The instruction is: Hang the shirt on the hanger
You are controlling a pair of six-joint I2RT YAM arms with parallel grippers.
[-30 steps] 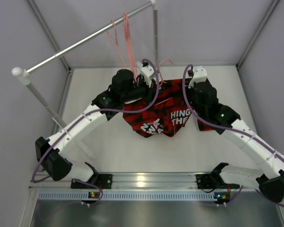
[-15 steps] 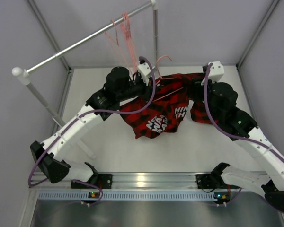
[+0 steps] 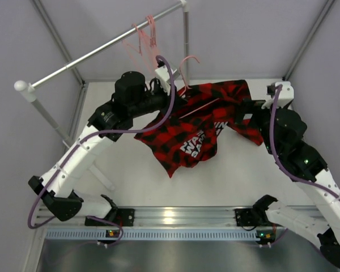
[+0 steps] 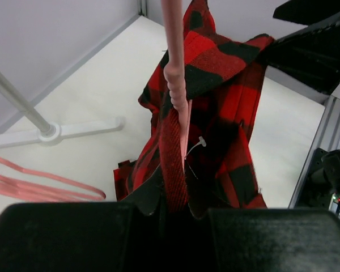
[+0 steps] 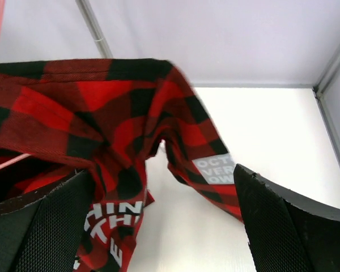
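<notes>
Shirt (image 3: 215,99): red-and-black buffalo plaid with white block lettering (the checks look darker, nearer maroon, in the folds seen by the left wrist). Hanger (image 4: 174,73): plain pink, as are the spares (image 3: 143,38) on the rail (image 3: 102,50), which is silvery grey. Table (image 3: 136,181): off-white, unpatterned. Arms (image 3: 85,153): white with black joints; their cables (image 3: 174,93) purple. The walls (image 3: 243,34) seem a pale lilac-grey, though that may be the light

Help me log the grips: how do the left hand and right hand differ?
The left hand is shut on the shirt and the hanger's shoulder; the right hand is open wide. The left hand sits nearer the rail; the right hand at the shirt's opposite end. Both face the shirt.
</notes>
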